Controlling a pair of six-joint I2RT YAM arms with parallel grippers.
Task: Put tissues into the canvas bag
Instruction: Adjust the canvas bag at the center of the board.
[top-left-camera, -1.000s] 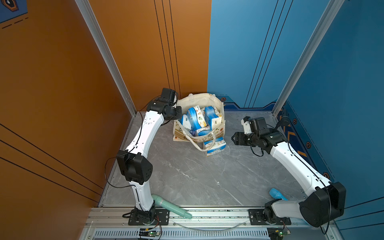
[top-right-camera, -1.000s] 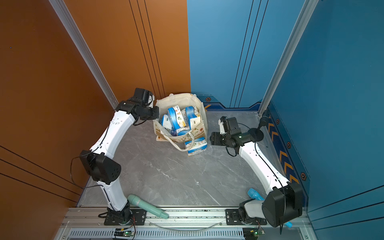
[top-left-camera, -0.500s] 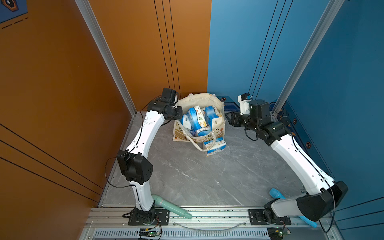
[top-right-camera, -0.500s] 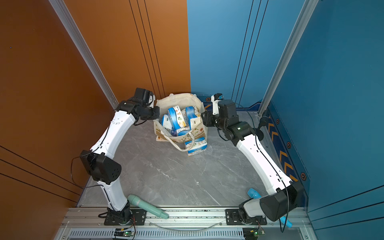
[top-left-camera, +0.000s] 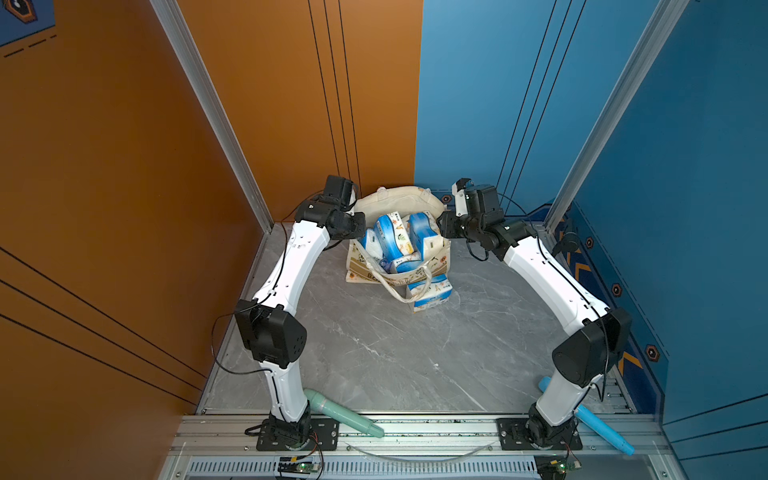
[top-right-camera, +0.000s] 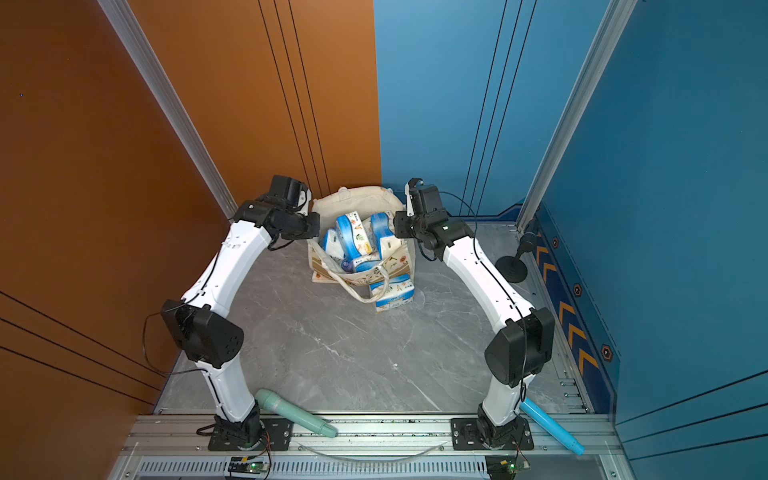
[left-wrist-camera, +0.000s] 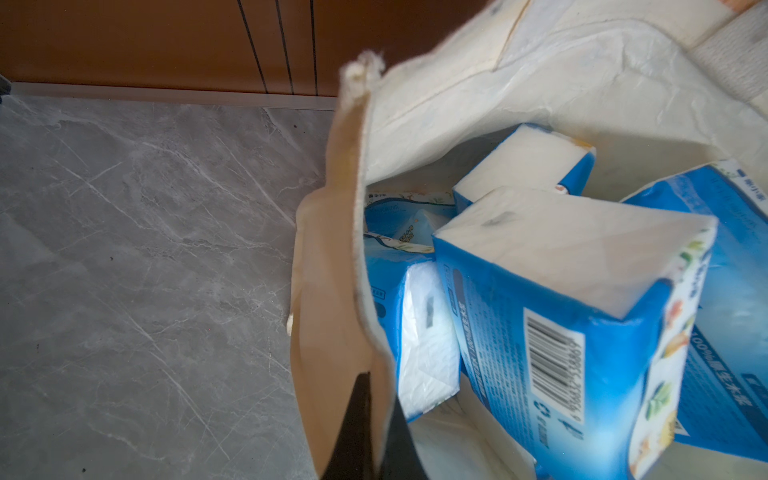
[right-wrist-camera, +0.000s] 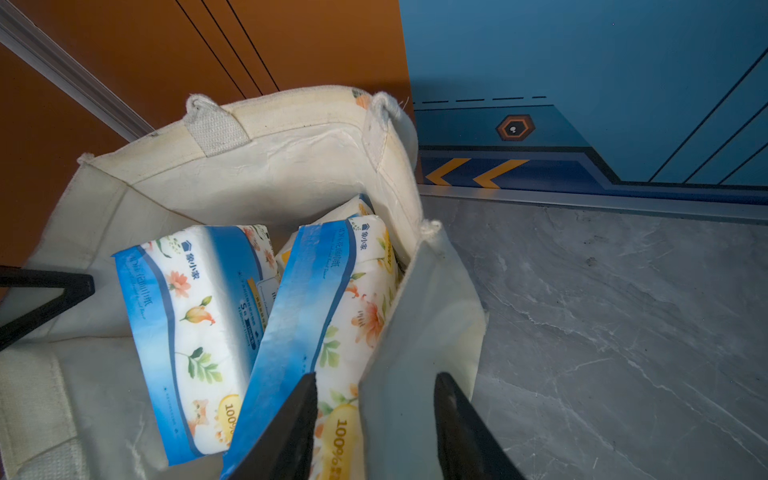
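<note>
**Right hand up to the bag's rim**

Nearest the front rail, nothing new: a teal cylinder (top-left-camera: 343, 413) and a light-blue cylinder (top-left-camera: 602, 428), lying as they lay a second ago and no part of the job. Past them, bare grey bench (top-left-camera: 374, 353).

Further in, outside the bag (top-left-camera: 399, 195): at least one tissue pack (top-left-camera: 430, 293), flat on the bench and touching the bag's front. Not moved in the last second.

Then the change, at the right hand (right-wrist-camera: 374, 378). A second ago, well above the bench, to the right of that loose pack. Now up at the bag's right wall, straddling it. Fingers (right-wrist-camera: 291, 424) partly apart, narrower than a second ago: one inside against a pack, one outside, cloth in the gap. No clear pinch on the cloth yet.

Opposite, at the left hand (left-wrist-camera: 376, 424): no change. Clamped tight on the bag's left wall, as before.

Between the two, the packs in the bag (top-left-camera: 395, 237): standing on end, crowded together, arranged as they were.

Reads as a move to hold the mouth open from both sides, not to fetch the loose pack. Leaves no hand free for that pack, so one must let go first. Most of the task looks done; what lies outside remains.
</note>
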